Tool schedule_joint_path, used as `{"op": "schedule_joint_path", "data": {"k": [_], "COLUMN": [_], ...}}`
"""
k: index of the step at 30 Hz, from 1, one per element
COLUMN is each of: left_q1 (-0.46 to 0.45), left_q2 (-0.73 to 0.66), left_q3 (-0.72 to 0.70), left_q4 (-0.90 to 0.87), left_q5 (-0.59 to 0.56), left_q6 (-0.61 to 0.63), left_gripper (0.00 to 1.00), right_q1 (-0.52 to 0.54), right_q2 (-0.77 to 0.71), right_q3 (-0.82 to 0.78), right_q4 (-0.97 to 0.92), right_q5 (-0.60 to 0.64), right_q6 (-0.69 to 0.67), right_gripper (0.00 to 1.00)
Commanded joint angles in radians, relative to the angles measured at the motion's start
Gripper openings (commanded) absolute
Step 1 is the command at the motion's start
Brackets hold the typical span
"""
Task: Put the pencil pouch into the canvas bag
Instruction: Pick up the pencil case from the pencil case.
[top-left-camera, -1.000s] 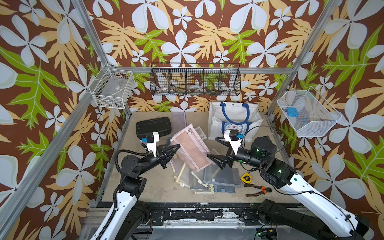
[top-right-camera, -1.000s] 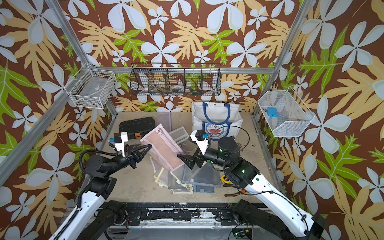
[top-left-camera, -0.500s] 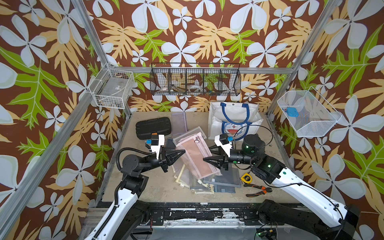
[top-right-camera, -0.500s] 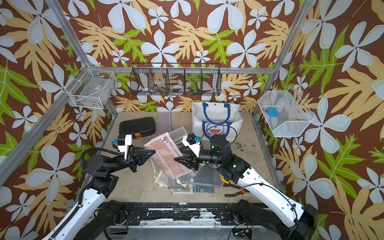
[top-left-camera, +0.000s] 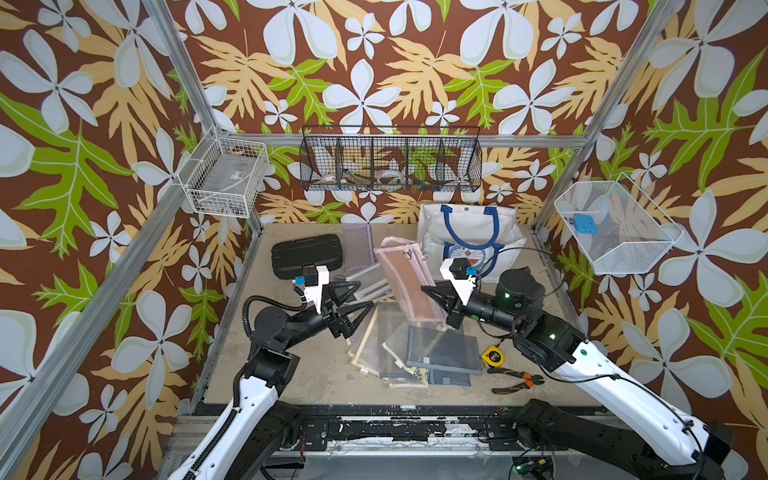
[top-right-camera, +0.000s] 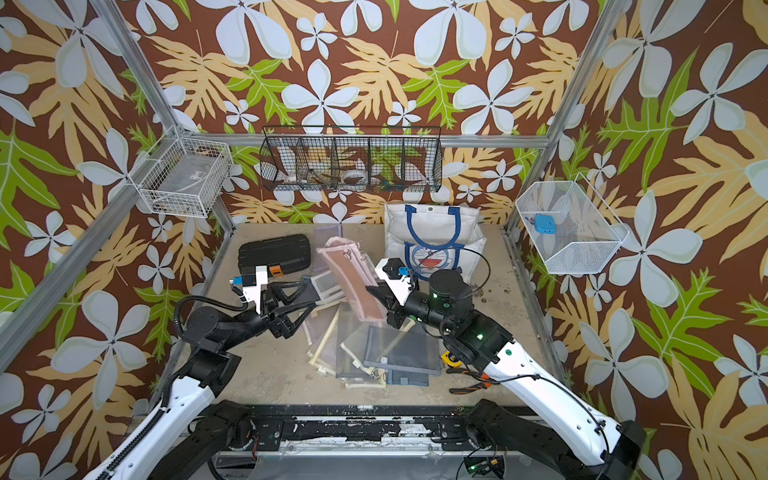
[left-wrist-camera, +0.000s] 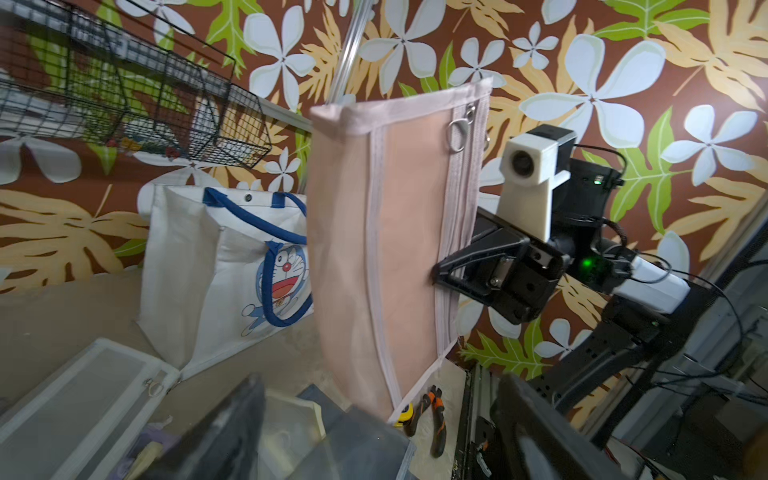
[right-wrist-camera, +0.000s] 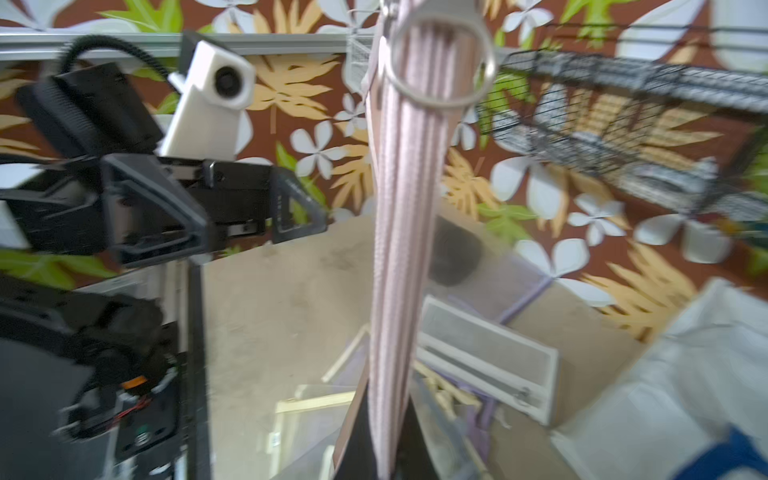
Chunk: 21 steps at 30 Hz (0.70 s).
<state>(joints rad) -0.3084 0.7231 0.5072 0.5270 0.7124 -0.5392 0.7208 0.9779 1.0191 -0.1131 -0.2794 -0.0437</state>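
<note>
Pencil pouch (top-left-camera: 409, 286) clamped upright in the right gripper (top-left-camera: 436, 297), with the canvas bag (top-left-camera: 469, 232) just beyond.

The left gripper (top-left-camera: 365, 293) has its jaws apart and holds nothing, with its tips pointing at the pouch's broad face from just beside it. The pink pouch hangs between the two grippers, clear of the heap of other pouches on the counter (top-left-camera: 311, 374). Its long axis runs up and down and the zipper ring is at the top. The right gripper is closed on the pouch's zipper edge about halfway along, which the left wrist view shows plainly (left-wrist-camera: 446, 266). The bag stands past the right gripper's far side, leaning on the back wall with its handles hanging down. The right arm is the nearer one and already has the pouch, so the carry looks to be away from the robot towards the bag's mouth. That mouth looks open.
</note>
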Motion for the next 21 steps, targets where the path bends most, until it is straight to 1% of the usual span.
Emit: {"op": "schedule_joint_path", "data": {"k": [1, 2, 3, 6, 8, 10, 11, 13, 15, 18, 21], "left_q1": [0.002, 0.001, 0.000, 0.002, 0.001, 0.001, 0.002, 0.000, -0.033, -0.135, -0.244], "left_q2": [0.009, 0.016, 0.018, 0.017, 0.013, 0.012, 0.021, 0.064, 0.125, 0.246, 0.411], "left_q3": [-0.008, -0.016, -0.035, -0.104, -0.141, -0.164, -0.162, -0.117, -0.033, 0.122, 0.288], "left_q4": [-0.141, -0.168, -0.164, -0.094, -0.052, -0.013, -0.007, -0.020, -0.075, -0.141, -0.157], "left_q5": [-0.193, -0.219, -0.220, -0.191, -0.177, -0.168, -0.162, -0.121, -0.136, -0.212, -0.278], "left_q6": [-0.006, -0.013, -0.022, -0.092, -0.124, -0.148, -0.154, -0.149, -0.131, -0.088, -0.107], "left_gripper": [1.00, 1.00, 1.00, 1.00, 0.98, 0.93, 0.88, 0.84, 0.82, 0.78, 0.76], "right_q1": [-0.001, 0.000, -0.001, -0.013, -0.056, -0.121, -0.151, -0.205, -0.273, -0.360, -0.408], "right_q2": [-0.001, 0.017, 0.043, 0.127, 0.180, 0.228, 0.244, 0.240, 0.210, 0.167, 0.139], "right_q3": [0.066, 0.108, 0.153, 0.282, 0.354, 0.428, 0.458, 0.484, 0.476, 0.431, 0.390], "right_q4": [0.000, -0.017, -0.040, -0.082, -0.097, -0.124, -0.131, -0.132, -0.128, -0.119, -0.126], "right_q5": [0.325, 0.379, 0.451, 0.636, 0.689, 0.703, 0.709, 0.687, 0.601, 0.541, 0.519], "right_q6": [-0.166, -0.223, -0.279, -0.428, -0.490, -0.507, -0.496, -0.433, -0.329, -0.221, -0.165], "right_gripper": [0.00, 0.00, 0.00, 0.00, 0.00, 0.00, 0.00, 0.00, 0.00, 0.00, 0.00]}}
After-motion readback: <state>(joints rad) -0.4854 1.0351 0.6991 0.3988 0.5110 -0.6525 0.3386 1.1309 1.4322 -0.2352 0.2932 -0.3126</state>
